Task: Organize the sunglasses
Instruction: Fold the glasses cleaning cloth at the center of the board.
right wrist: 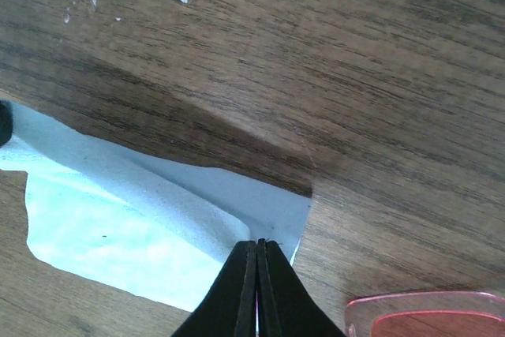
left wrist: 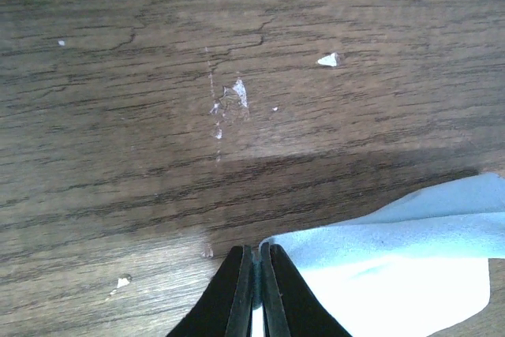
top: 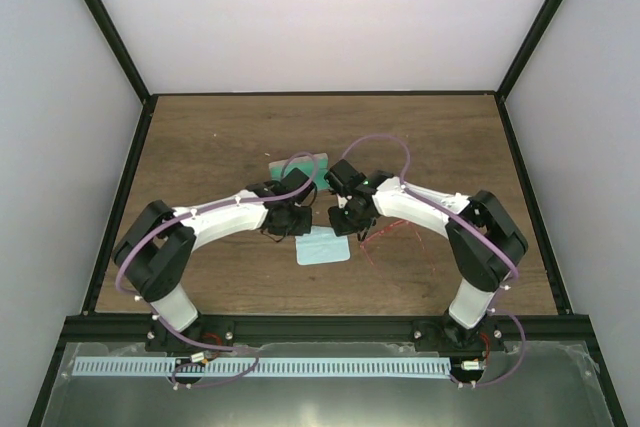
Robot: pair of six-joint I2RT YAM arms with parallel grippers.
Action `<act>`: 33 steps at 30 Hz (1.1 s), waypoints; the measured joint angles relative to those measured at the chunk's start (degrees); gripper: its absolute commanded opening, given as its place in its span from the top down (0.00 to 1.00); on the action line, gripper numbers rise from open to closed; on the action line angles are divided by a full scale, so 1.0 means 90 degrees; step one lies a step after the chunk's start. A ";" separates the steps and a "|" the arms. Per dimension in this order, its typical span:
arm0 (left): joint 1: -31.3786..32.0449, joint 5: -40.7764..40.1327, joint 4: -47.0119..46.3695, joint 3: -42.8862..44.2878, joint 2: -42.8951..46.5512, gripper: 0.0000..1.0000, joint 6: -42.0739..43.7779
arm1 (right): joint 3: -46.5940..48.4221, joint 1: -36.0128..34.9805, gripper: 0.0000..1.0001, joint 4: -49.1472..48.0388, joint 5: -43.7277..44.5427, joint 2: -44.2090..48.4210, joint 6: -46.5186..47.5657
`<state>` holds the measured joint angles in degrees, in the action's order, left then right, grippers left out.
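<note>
- Two grippers, both clenched. My left gripper (left wrist: 253, 250) pinches an edge of the light-blue cloth (left wrist: 394, 258), and a pale sliver of it shows between the closed tips.
- My right gripper (right wrist: 257, 244) is clamped on the cloth's other side, at a corner. That edge is lifted and throws a dark shadow on the wooden table (right wrist: 379, 76).
- Sunglasses (right wrist: 426, 317) lie on the table just right of the cloth, apart from it and held by neither gripper. They have a thin red rim and a pink see-through lens. The top view shows slim, wire-like red arms.
- Farther back, the case (top: 322, 162) lies flat with its green lining up, partly hidden behind my left wrist.
</note>
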<state>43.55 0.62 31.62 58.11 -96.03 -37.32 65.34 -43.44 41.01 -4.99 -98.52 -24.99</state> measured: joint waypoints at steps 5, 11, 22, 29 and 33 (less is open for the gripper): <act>0.0000 -0.0063 0.0022 0.0002 0.0121 0.96 -0.0024 | 0.0002 0.0000 0.99 0.0017 0.0085 0.0092 -0.0024; 0.0000 -0.0073 0.0056 0.0095 0.0143 0.96 -0.0024 | 0.0002 0.0000 0.99 0.0058 0.0136 0.0117 -0.0041; 0.0000 -0.0068 0.0070 0.0117 0.0146 0.96 -0.0027 | 0.0002 0.0000 0.99 0.0095 0.0138 0.0206 -0.0041; 0.0000 -0.0041 0.0070 0.0117 0.0153 0.96 -0.0032 | 0.0002 0.0000 0.99 0.0107 0.0124 0.0253 -0.0039; 0.0002 -0.0005 0.0061 0.0063 0.0223 0.96 -0.0080 | -0.0073 0.0000 0.99 0.0092 0.0066 0.0294 -0.0041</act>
<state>43.57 0.58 32.16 58.67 -94.02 -38.04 64.69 -43.44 41.85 -4.40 -95.88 -25.36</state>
